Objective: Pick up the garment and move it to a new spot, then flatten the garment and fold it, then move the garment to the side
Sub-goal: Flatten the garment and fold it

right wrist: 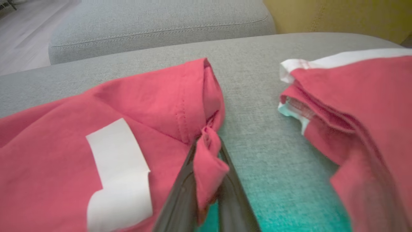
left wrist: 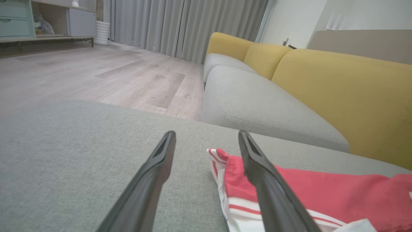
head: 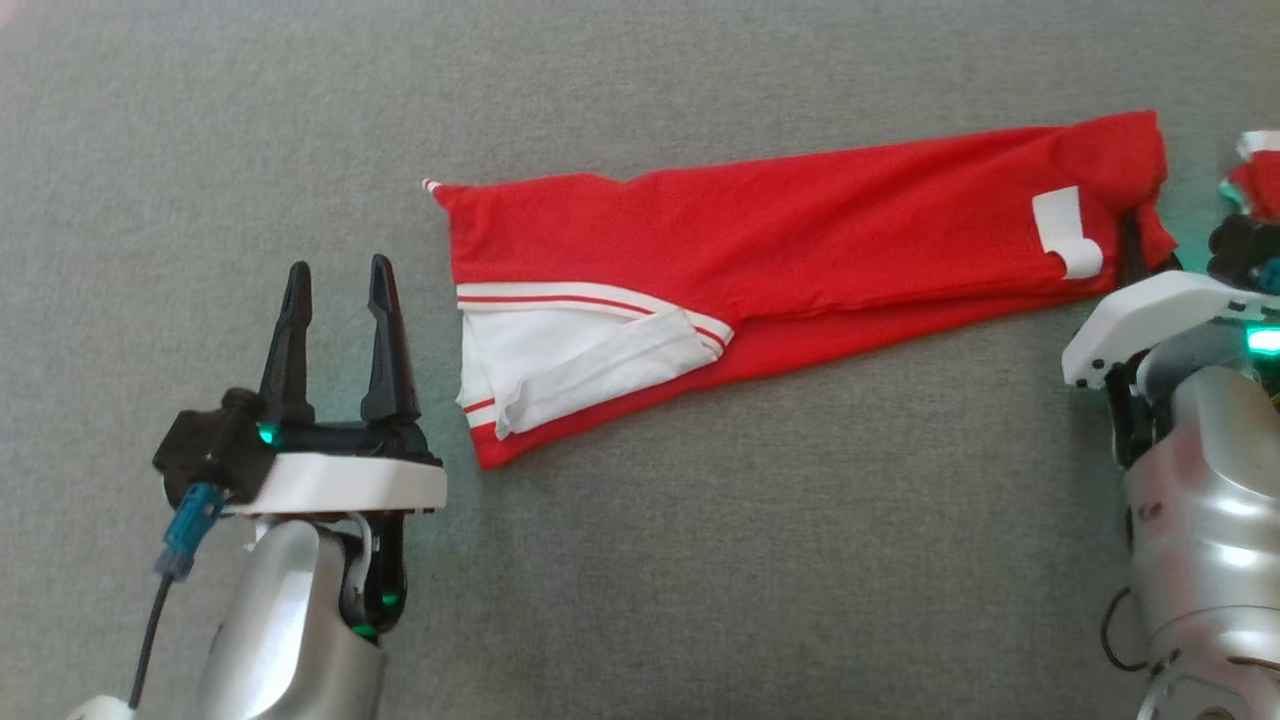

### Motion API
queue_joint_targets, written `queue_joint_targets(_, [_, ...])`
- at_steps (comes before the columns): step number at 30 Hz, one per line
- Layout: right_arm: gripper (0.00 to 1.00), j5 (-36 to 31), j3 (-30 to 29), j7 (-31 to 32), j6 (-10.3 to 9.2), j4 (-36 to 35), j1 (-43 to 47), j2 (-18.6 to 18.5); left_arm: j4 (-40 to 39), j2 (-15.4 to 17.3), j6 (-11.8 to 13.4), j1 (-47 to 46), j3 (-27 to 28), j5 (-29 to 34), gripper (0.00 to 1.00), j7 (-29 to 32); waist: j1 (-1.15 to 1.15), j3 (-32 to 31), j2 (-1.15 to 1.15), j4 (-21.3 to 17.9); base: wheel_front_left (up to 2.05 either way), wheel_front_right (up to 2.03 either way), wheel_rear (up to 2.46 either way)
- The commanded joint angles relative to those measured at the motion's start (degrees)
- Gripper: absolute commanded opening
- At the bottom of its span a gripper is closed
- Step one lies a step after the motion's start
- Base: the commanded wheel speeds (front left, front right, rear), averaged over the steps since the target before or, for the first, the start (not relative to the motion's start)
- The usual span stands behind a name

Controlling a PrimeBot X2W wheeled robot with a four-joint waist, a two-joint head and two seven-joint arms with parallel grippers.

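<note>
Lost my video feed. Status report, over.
Right gripper shut on red garment, at its edge. Left gripper open, beside striped end. Second red garment close by, apart.

You have two red garments on the grey surface (head: 700,560): the long garment (head: 800,230) and a second red garment (head: 1260,185) just beside its right end. You have two grippers, the left gripper (head: 340,265) near the long garment's left end and the right gripper (right wrist: 207,143) at its right end. One white patch (head: 1065,230) lies on it. Beyond it, count three yellow back cushions (left wrist: 347,96) and two grey seat cushions (left wrist: 264,106).
</note>
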Motion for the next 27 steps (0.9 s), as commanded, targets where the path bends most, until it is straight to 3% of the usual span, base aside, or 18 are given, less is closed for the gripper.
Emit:
queue_joint_targets(1, [0.0, -0.24, 1.1, -1.15, -0.05, -0.77, -0.27, -0.86, -1.48, 0.52, 0.29, -1.53, 1.98, 0.61, 1.0, -0.29, -0.01, -0.9, 0.0, -0.81, 0.0, 0.0, 0.0])
queue_joint_targets(10, [0.0, 2.87, 0.63, -5.08, -0.05, -5.31, 1.63, -7.4, -1.45, 0.51, 0.27, 0.16, 2.39, 0.37, 1.0, -0.29, -0.01, -4.55, 0.0, -3.31, 0.0, 0.0, 0.0])
queue_joint_targets(13, [0.0, 4.31, 0.76, -5.15, -0.05, -7.77, 2.53, -8.06, -1.47, 0.51, 0.2, 0.57, 2.77, 0.57, 1.0, -0.29, -0.01, -5.44, 0.0, -3.84, 0.0, 0.0, 0.0])
queue_joint_targets(19, [0.0, 8.26, 4.14, -5.15, -0.05, -12.46, 3.79, -5.09, -0.96, 0.51, -0.12, 1.79, 3.3, 1.12, 1.0, -0.29, -0.01, -7.58, 0.0, -4.43, 0.0, 0.0, 0.0])
queue_joint_targets(27, [0.0, 12.8, 15.08, -3.45, -0.05, -18.15, 4.89, 0.43, -0.94, 0.51, -0.28, 2.38, 3.05, 1.16, 1.0, -0.29, -0.01, -10.24, 0.0, -2.95, 0.0, 0.0, 0.0])
